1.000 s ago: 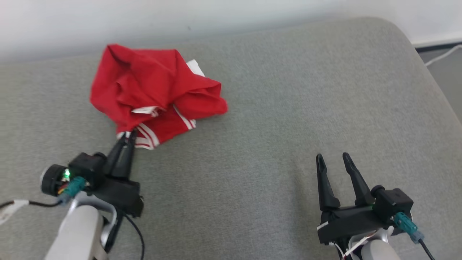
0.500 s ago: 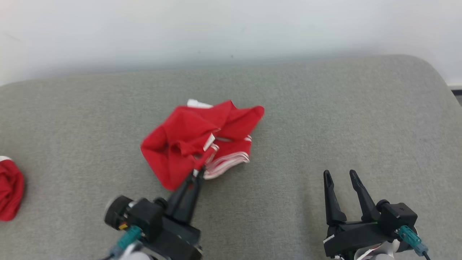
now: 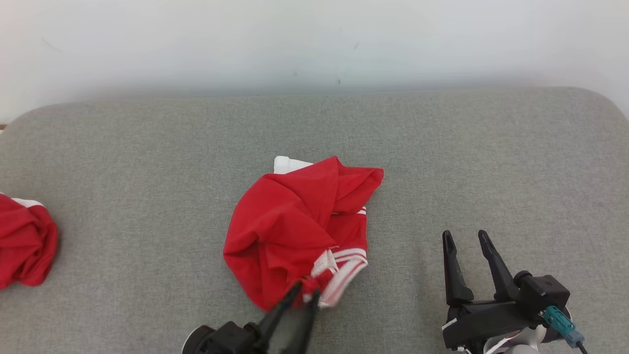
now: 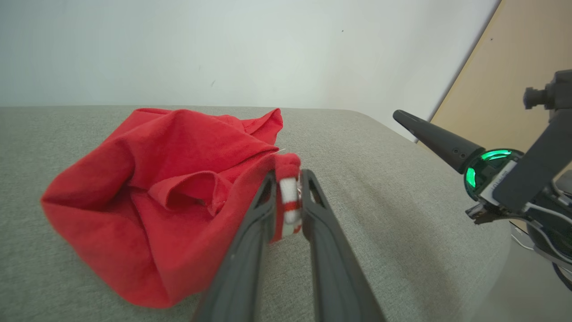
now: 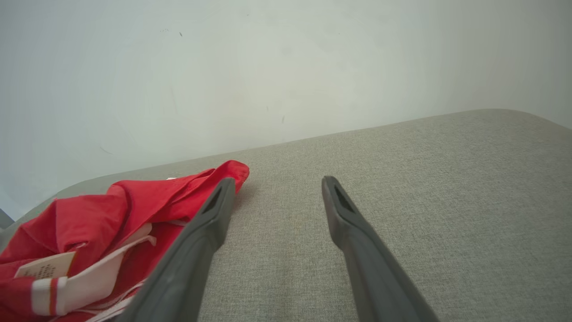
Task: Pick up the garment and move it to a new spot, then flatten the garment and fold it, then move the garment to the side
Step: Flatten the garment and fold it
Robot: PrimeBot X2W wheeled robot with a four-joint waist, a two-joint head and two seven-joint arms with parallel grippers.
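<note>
The garment (image 3: 295, 221) is a crumpled red piece with white-striped trim, lying near the middle of the grey cushion (image 3: 147, 147). My left gripper (image 3: 305, 290) comes in from the bottom edge and pinches the garment's near striped hem. In the left wrist view the striped hem (image 4: 289, 201) sits lifted between the two narrowly parted fingers of the left gripper (image 4: 288, 175), and the rest of the garment (image 4: 170, 179) slumps to the left. My right gripper (image 3: 464, 235) rests open to the garment's right, holding nothing. The right wrist view shows the right gripper (image 5: 277, 181) with the garment (image 5: 89, 214) at its left.
Another red bundle (image 3: 22, 241) lies at the cushion's far left edge. A pale wall (image 3: 314, 44) runs along the back. The cushion's rounded right corner (image 3: 604, 103) is bare grey. A wooden panel (image 4: 505, 80) stands beyond the cushion's end.
The head camera has swung. My left gripper has dragged the garment by its hem toward the cushion's near middle. A second red bundle now appears at the left. The right gripper stays open.
</note>
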